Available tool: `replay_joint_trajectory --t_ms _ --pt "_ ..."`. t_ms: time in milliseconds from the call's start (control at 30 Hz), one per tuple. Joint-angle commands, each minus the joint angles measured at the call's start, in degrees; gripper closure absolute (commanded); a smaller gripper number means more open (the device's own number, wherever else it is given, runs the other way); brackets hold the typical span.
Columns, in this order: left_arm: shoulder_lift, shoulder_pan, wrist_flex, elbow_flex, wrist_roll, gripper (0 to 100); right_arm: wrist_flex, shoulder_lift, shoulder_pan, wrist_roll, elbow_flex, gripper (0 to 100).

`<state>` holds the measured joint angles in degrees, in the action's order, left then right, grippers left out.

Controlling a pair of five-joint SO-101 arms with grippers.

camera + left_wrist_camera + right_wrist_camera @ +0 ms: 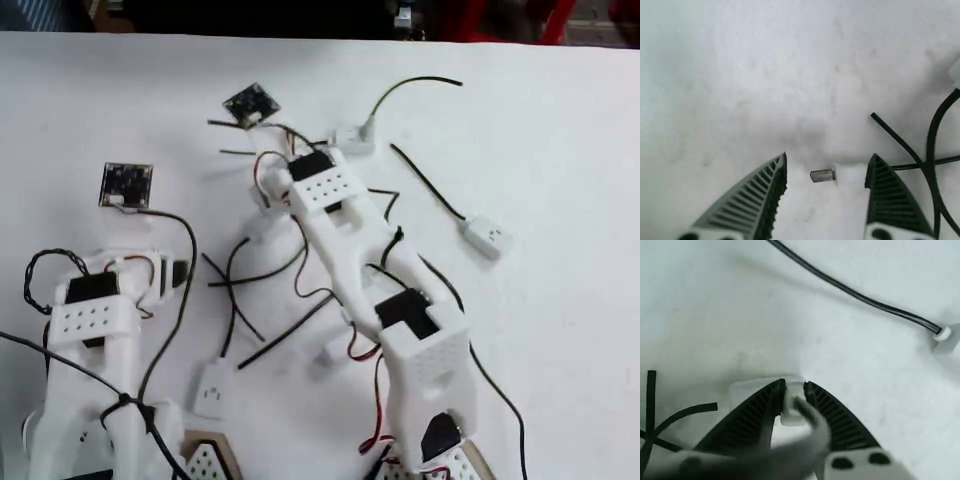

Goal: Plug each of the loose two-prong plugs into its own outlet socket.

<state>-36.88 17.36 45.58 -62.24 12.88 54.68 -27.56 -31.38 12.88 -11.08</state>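
Broad white surface (pixel 560 120) under soft even light; beyond its far edge, darkness and red bars (pixel 548 18)

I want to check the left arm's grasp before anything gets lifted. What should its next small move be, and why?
Probably close the left gripper on the white plug. Its jaws stand open, and the plug's body lies between them, close beside one finger, with its metal prong pointing across the gap toward the other.

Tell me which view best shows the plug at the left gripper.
Left wrist view: the plug lies between the open left gripper's fingers, prong visible. High view: the arm covers it; right wrist view faces elsewhere.
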Motion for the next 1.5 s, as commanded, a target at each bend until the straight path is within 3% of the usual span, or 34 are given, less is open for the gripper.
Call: replay_joint_trajectory --t_ms 0,667,767,1267,1467 --pt "-2.33 0.48 -1.05 0.26 -0.18 75 0.13 0.66 -0.92 -0.44 0.18 98.1" --pt "-2.24 0.48 -1.05 0.26 -0.18 75 -6.90 5.85 0.48 -0.53 14.86 98.1" --pt "-2.24 0.48 -1.05 0.26 -0.18 75 -9.36 9.54 0.48 -4.04 18.37 98.1" --pt "-2.24 0.48 -1.05 0.26 -0.18 75 -39.43 22.11 0.40 -6.07 45.71 98.2" --pt "-2.24 0.48 -1.05 0.26 -0.18 75 -42.51 23.69 0.48 -6.07 50.20 98.2"
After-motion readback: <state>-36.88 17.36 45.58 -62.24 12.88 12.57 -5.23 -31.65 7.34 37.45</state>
